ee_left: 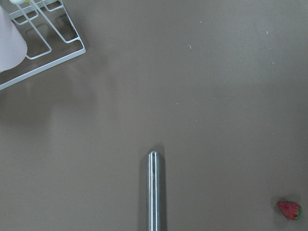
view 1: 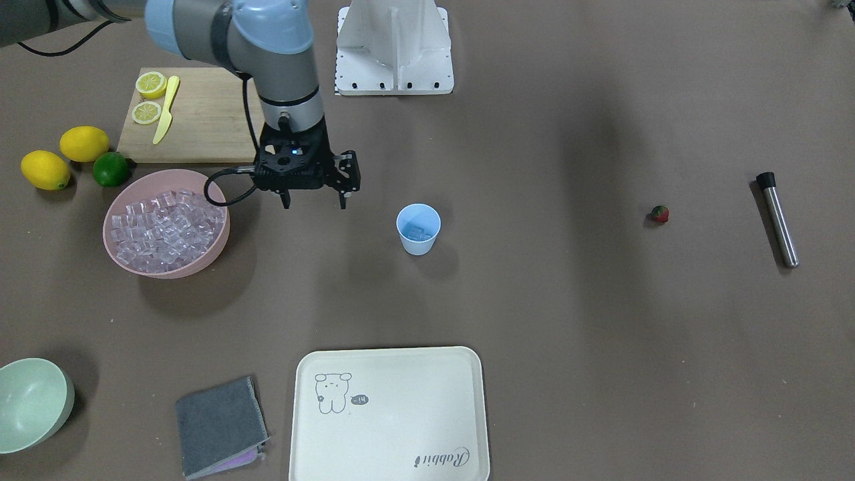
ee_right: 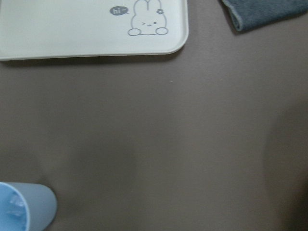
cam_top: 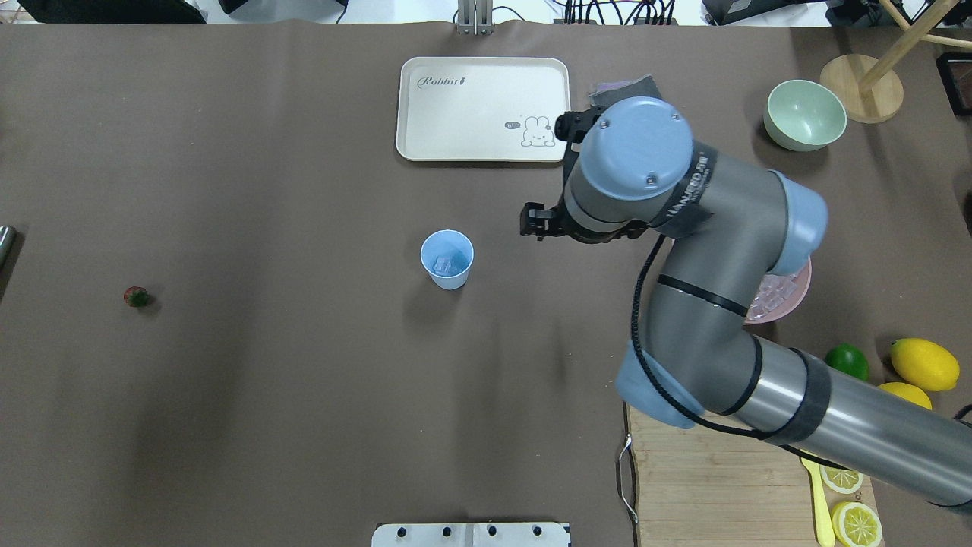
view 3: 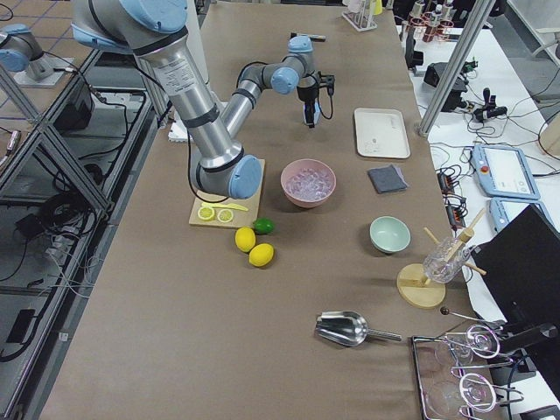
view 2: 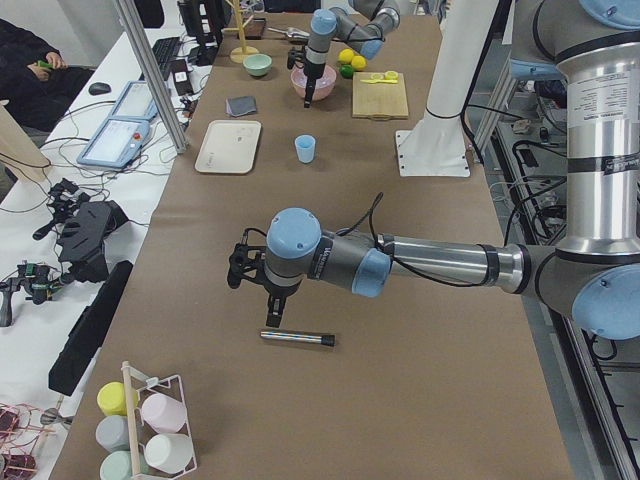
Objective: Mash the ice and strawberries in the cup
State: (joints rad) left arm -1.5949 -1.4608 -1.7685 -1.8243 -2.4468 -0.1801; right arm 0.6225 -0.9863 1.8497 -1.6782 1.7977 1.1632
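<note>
Here, mid-table and upright: the cup (view 1: 418, 229), light blue, with a few cubes of ice (view 1: 417, 233) at its bottom. Near it on the robot's right, above bare table between the cup and the pink bowl (view 1: 207, 262): the right gripper (view 1: 314, 200), pointing down, fingers spread wide, nothing between them. Heaped in that bowl, many more clear cubes. Well apart from the cup on the robot's left, alone on the brown cover: the strawberry (view 1: 660, 214), red, outside the cup. Beyond it, flat on the table: a steel muddler (view 1: 778, 224) with a black head. Over the muddler, seen only from the table's end: the left gripper (view 2: 272, 318), pointing down; fingers spread wide. Through the left wrist camera, the muddler's rounded steel end at bottom centre and the strawberry in the lower right corner. Across the table from the robot: a cream tray (view 1: 401, 414) with a rabbit drawing, a folded grey cloth (view 1: 217, 427) beside it, a pale green bowl (view 1: 33, 401) at the corner. On the robot's side of the pink bowl: a wooden board (view 1: 207, 127) with two cut pieces of lemon and a yellow knife (view 1: 164, 110), two whole lemons (view 1: 84, 143) and a lime (view 1: 110, 169) next to it
</note>
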